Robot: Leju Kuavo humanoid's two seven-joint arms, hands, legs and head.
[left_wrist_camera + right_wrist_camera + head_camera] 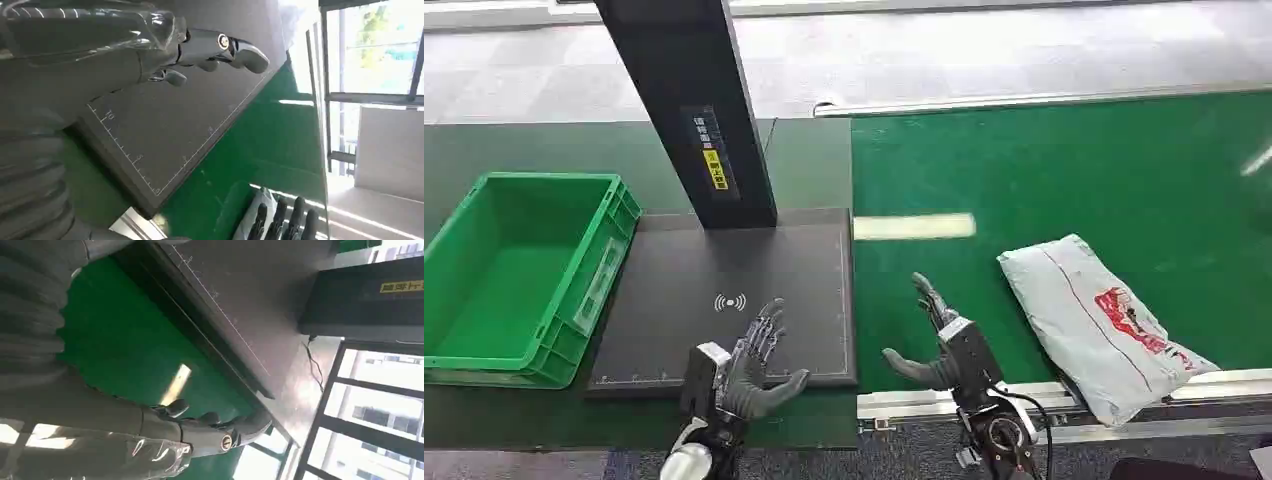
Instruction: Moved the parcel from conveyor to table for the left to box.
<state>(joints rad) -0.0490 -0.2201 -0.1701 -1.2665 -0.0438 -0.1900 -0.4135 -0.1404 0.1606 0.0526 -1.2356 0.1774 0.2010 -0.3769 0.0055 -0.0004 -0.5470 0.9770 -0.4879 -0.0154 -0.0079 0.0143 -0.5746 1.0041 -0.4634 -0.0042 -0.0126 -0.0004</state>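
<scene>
Left robot hand point(759, 362) and right robot hand point(934, 345) raised, fingers spread, both empty.

High head view looking down, wrist views close behind each hand, all sharing the black mat point(724, 290).

The parcel point(1096, 322) is a flat grey poly mailer with a red logo and a thin red line along its length. It lies on the green conveyor point(1064, 170), skewed, one end toward the belt's middle and the other overhanging the near metal edge at the right. The box point(519, 275) is an open green crate, upright, at the table's point(804, 160) left edge.
</scene>
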